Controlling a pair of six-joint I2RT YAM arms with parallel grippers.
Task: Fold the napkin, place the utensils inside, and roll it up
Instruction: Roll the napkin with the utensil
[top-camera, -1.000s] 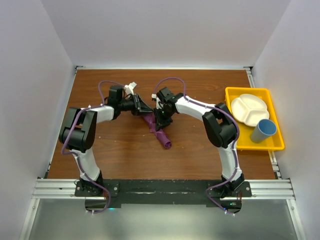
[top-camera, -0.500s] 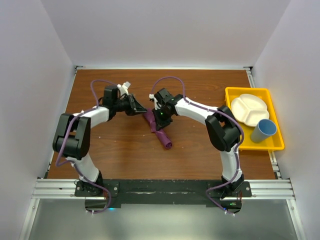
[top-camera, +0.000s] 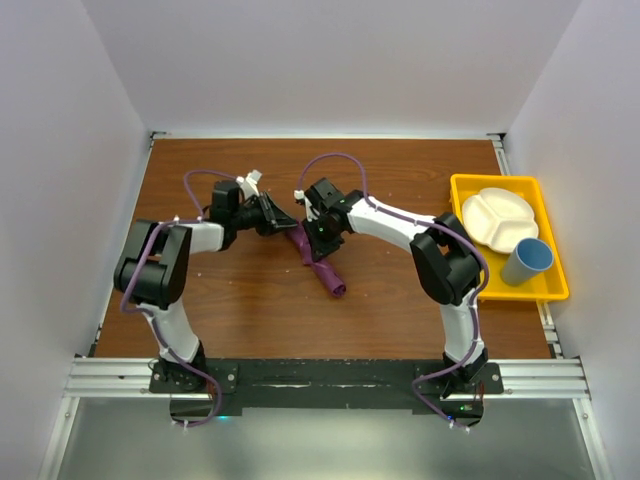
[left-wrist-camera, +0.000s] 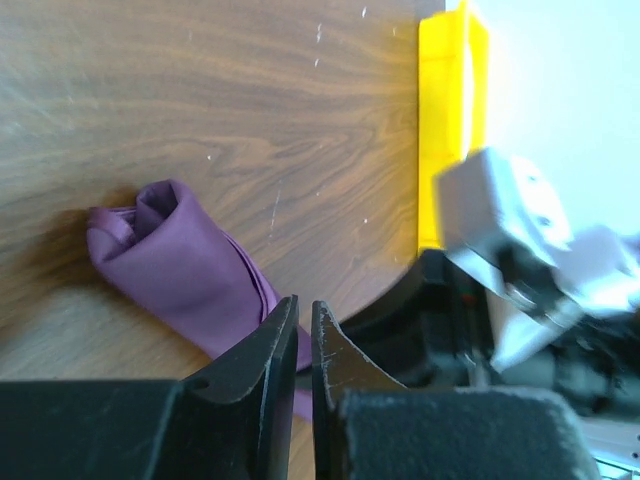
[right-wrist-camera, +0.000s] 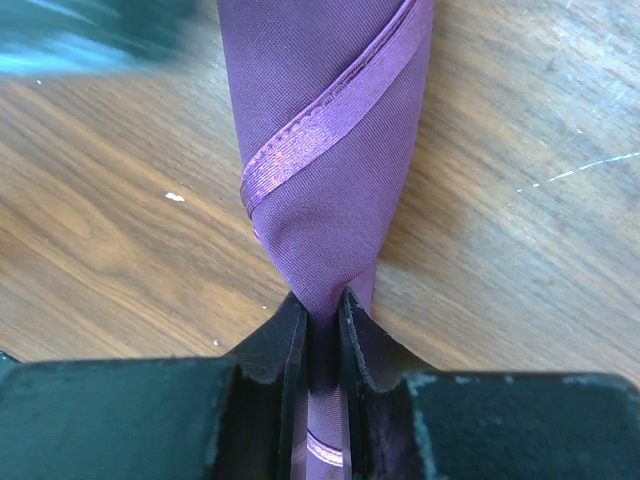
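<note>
Plate, cup in tray, napkin apart

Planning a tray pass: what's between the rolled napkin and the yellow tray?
Between napkin and yellow tray: bare tabletop, then the right arm's elbow, per top view.

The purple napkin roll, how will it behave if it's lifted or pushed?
Likely floppy: the napkin is soft cloth, bunching narrow where the right end effector pinches it. Probably light, being thin hemmed fabric. Pushed sideways, its rolled shape might roll or loosen, since nothing visibly ties it.
</note>
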